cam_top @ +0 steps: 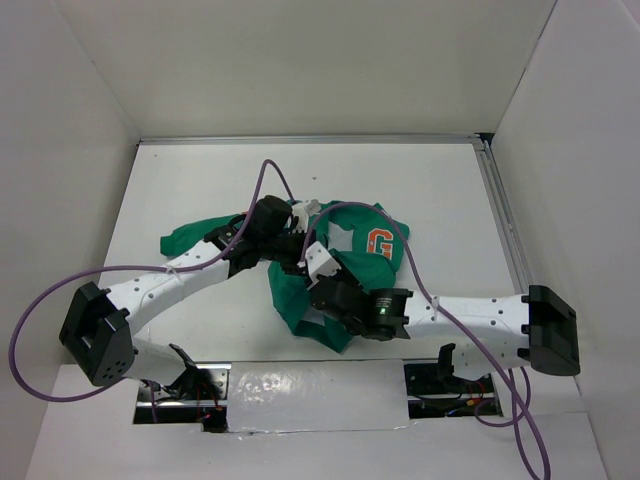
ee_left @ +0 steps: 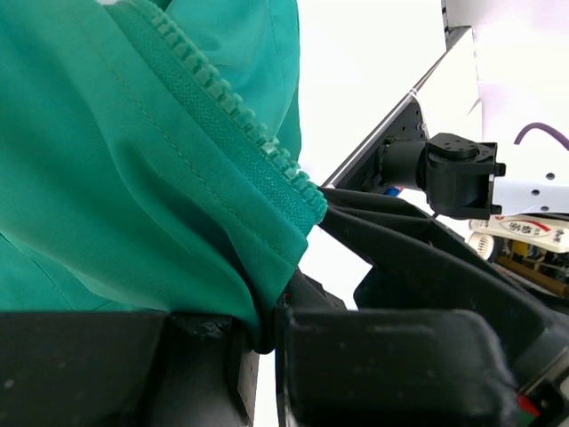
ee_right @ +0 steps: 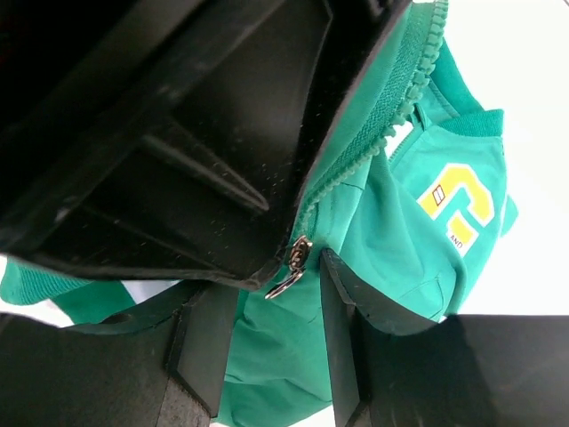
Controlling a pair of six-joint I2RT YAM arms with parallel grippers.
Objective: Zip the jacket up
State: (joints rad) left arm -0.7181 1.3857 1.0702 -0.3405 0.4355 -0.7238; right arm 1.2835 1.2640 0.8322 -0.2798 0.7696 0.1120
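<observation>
Left gripper [ee_left: 267,334] clenched on the jacket [ee_left: 133,196], green woven edge beside moulded zipper teeth [ee_left: 222,98] — right gripper [ee_right: 277,338] parted, straddling the metal zipper pull [ee_right: 298,261].

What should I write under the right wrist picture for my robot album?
Open right gripper poised at the silver zipper pull of the green jacket.

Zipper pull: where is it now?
In the right wrist view, the zipper pull hangs mid-frame at the low end of the jacket's zipper teeth, in the gap between the right gripper's open jaws.
</observation>
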